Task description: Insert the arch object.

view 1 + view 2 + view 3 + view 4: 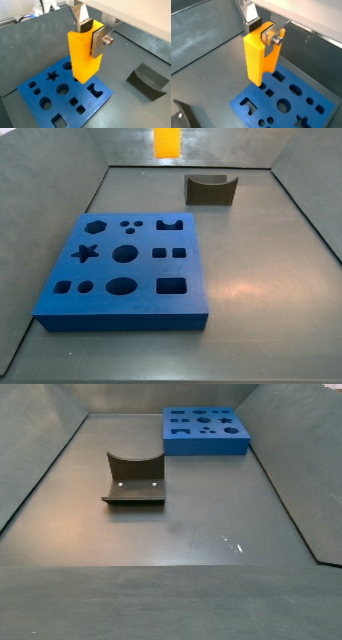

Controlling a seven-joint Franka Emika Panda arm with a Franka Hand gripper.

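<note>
Gripping the arch object (85, 52) | pincer (88, 36) clamped on it | above blue board (40, 95), seemingly clear of it

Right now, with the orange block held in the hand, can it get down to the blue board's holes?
Probably yes. The hand is shut on the arch object, which hangs upright above the blue board. Both wrist views show only open air between them; the dark olive block sits off to the side.
</note>
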